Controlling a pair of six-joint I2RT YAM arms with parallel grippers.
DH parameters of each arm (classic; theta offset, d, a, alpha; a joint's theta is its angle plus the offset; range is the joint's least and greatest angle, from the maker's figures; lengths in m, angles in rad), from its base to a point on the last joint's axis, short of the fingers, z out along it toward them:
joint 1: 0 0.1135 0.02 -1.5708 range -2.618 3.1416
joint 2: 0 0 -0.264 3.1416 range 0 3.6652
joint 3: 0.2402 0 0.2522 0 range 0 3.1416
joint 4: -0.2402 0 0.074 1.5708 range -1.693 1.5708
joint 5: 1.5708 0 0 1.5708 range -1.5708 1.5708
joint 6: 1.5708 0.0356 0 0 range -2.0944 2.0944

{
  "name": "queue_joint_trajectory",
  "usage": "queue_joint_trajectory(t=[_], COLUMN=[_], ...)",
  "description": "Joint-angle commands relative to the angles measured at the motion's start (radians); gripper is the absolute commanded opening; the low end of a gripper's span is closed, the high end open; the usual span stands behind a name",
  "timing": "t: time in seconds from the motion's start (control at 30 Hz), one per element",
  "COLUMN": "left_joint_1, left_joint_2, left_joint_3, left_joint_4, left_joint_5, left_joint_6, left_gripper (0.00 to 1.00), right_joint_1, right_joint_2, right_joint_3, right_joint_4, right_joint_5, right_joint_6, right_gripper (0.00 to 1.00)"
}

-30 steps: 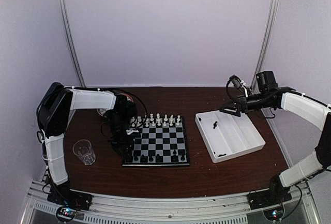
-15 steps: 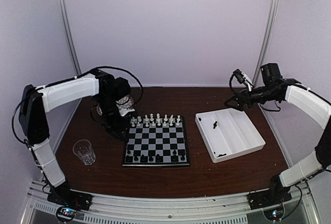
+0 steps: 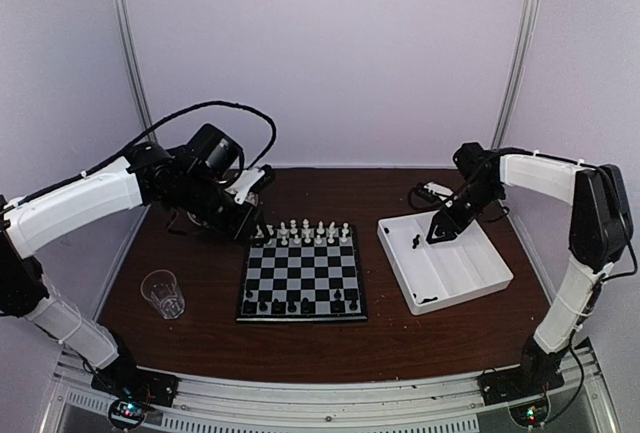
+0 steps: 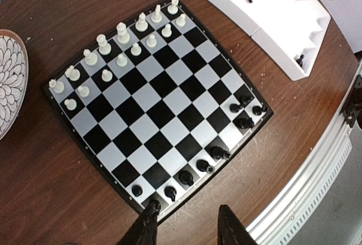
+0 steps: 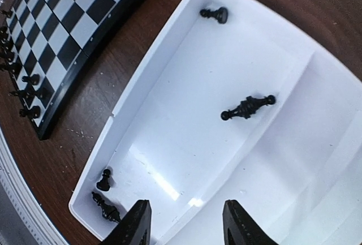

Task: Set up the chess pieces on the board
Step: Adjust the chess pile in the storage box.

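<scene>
The brown table [image 3: 400,343] carries the board [image 3: 302,271] at its centre, with a white tray [image 3: 462,265] to its right. A plate [image 4: 8,81] lies beyond the board's far left corner. The left gripper [image 4: 189,210] hangs high near that corner, jaws apart and empty. The right gripper [image 5: 186,205] hovers over the tray, fingers spread, holding nothing. White pieces [image 4: 121,31] fill the far two rows. Black pieces [image 3: 300,304] stand along the near edge, perhaps nine. Five more black pieces [image 5: 248,107] lie in the tray.
</scene>
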Motion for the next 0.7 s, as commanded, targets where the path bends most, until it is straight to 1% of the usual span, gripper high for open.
queue_joint_trajectory(t=[0.0, 0.1, 0.17, 0.33, 0.47, 0.67], left_joint_1=[-0.025, -0.043, -0.05, -0.052, -0.053, -0.053], left_joint_2=[-0.009, -0.009, -0.012, -0.027, -0.012, 0.02], left_joint_3=[-0.038, -0.036, -0.035, -0.047, -0.038, -0.011], left_joint_4=[0.241, 0.235, 0.223, 0.212, 0.213, 0.212], left_joint_5=[-0.04, -0.035, -0.03, -0.042, -0.04, -0.018], left_joint_6=[-0.064, -0.056, -0.049, -0.049, -0.051, -0.049], left_gripper=[0.37, 0.38, 0.38, 0.38, 0.38, 0.38], right_joint_1=[0.107, 0.137, 0.146, 0.158, 0.206, 0.285], right_joint_2=[0.073, 0.104, 0.092, 0.032, 0.017, 0.03], right_joint_3=[0.033, 0.045, 0.025, -0.048, -0.103, -0.159], right_joint_4=[-0.032, -0.08, -0.107, -0.176, -0.184, -0.126], right_joint_5=[0.169, 0.119, 0.082, 0.033, 0.058, 0.104], right_joint_6=[0.012, -0.025, -0.067, -0.165, -0.183, -0.178], right_gripper=[0.46, 0.45, 0.46, 0.54, 0.59, 0.59])
